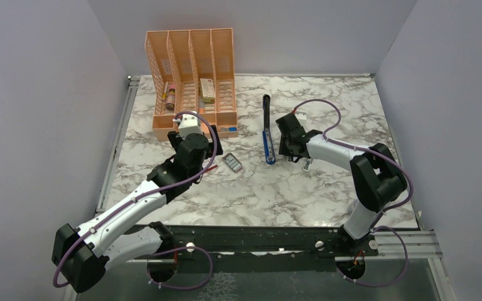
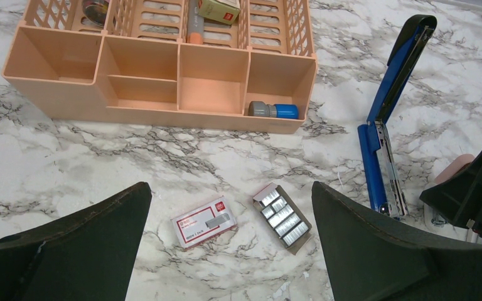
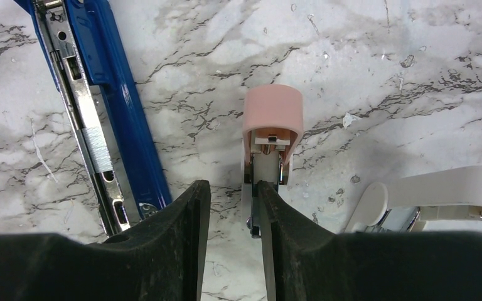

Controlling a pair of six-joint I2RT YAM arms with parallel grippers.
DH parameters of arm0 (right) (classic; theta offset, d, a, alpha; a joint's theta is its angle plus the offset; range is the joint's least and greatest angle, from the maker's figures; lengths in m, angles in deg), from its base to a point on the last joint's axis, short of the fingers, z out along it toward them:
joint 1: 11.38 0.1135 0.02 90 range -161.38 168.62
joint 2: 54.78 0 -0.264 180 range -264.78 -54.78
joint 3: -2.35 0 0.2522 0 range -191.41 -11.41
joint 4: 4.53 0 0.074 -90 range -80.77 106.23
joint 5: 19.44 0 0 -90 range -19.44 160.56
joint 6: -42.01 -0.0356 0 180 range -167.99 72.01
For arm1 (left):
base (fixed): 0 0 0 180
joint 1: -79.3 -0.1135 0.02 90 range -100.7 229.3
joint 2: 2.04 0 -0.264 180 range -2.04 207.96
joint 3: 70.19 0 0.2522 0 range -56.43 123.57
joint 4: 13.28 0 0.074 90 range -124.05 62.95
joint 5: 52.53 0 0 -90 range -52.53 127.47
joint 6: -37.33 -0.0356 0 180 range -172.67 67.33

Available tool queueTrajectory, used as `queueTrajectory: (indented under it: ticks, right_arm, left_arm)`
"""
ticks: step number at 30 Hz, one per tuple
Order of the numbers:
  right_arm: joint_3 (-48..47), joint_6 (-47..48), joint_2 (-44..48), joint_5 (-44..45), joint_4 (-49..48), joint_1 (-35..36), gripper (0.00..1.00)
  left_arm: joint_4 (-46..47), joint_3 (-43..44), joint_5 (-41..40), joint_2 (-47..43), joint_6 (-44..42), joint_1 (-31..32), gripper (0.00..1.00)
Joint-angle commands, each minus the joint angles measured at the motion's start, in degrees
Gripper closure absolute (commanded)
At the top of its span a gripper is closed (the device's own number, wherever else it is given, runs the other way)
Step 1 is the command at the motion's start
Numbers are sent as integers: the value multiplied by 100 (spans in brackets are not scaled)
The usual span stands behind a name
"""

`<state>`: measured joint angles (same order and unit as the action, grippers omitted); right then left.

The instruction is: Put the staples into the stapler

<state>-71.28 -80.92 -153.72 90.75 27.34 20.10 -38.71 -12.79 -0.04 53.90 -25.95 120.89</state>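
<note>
The blue stapler lies open on the marble, its black top arm swung back. In the right wrist view its metal channel faces up with a silvery staple strip in it. The tray of staples and the red-and-white staple box lie side by side below my left gripper, which is wide open and empty above them. My right gripper is narrowly open and empty, low over the marble just right of the stapler's front end.
A peach desk organiser stands at the back left, with a blue-and-grey cylinder in its front bin. A small pink-and-white stapler lies just ahead of my right fingers, and a white curved piece lies to its right.
</note>
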Motion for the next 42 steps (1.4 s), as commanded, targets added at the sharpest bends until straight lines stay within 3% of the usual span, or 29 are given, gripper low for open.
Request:
queueTrajectory:
  ticks: [1, 10, 15, 20, 25, 34, 38, 42]
  right_arm:
    - [-160, 139, 308, 92, 26, -26, 61]
    - [-321, 667, 647, -684, -79, 113, 67]
    - [-489, 1014, 598, -1219, -311, 562, 64]
    - [-1119, 1351, 31, -1282, -193, 1288, 59]
    - [-1857, 1607, -709, -1192, 90, 1734, 63]
    - [-2793, 1805, -1694, -1202, 464, 2020, 62]
    - [-3000, 1911, -1962, -1201, 532, 2102, 68]
    - [-3086, 1951, -2110, -1208, 564, 2131, 67]
  left_arm:
    - [131, 92, 89, -16, -35, -25, 1]
    - [138, 92, 68, -52, -27, -25, 1]
    - [146, 79, 10, -116, -18, -24, 1]
    - [139, 66, -25, -188, -18, -20, 1]
    - [123, 25, -78, -279, 7, -25, 1]
    - [137, -24, -174, -378, 26, -27, 1]
    - [132, -30, -177, -382, 34, -21, 1]
    - [133, -39, -182, -384, 35, -24, 1]
